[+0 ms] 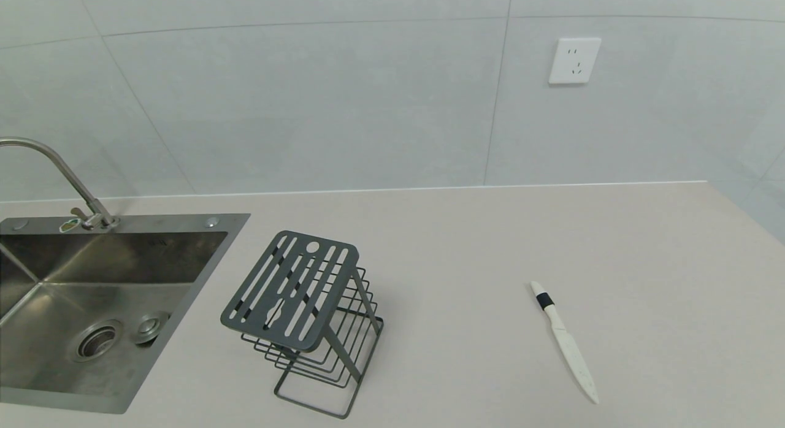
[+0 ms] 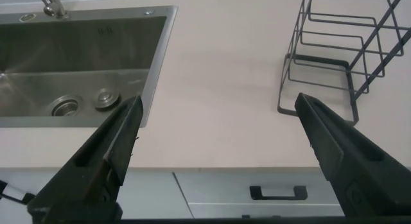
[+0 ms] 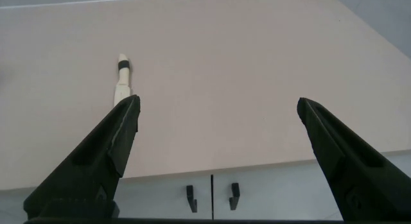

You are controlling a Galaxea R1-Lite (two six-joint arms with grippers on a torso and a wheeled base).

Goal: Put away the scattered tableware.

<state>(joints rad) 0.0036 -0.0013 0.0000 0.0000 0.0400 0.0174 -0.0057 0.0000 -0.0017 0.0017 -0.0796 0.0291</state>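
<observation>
Two end effectors, both spread wide, nothing held.

Left end effector: hovering off the front edge of the counter, aimed in over it, bare counter between the fingertips. Sink past one finger, base of the rack past the other. Drawer handle on the cabinet front underneath.

Right end effector: same pose at the counter's right end, off the front edge, aimed inward. Knife just past the tip of one finger, partly hidden by it. Pair of cabinet handles under the edge.

Knife: flat on the counter, right side, well apart from the rack. Off-white all over, faintly speckled blade, one black band near the handle end. Slim and straight, tapering to a point.

Long axis roughly back to front, slightly slanted. Handle end toward the wall and a bit left; tip toward the front edge and a bit right.

Rack: dark grey wire frame with a slotted, tilted top plate, upright just right of the sink, no tableware in the slots. Faucet at the sink's back rim. White wall socket on the tiles, above and behind the knife.
</observation>
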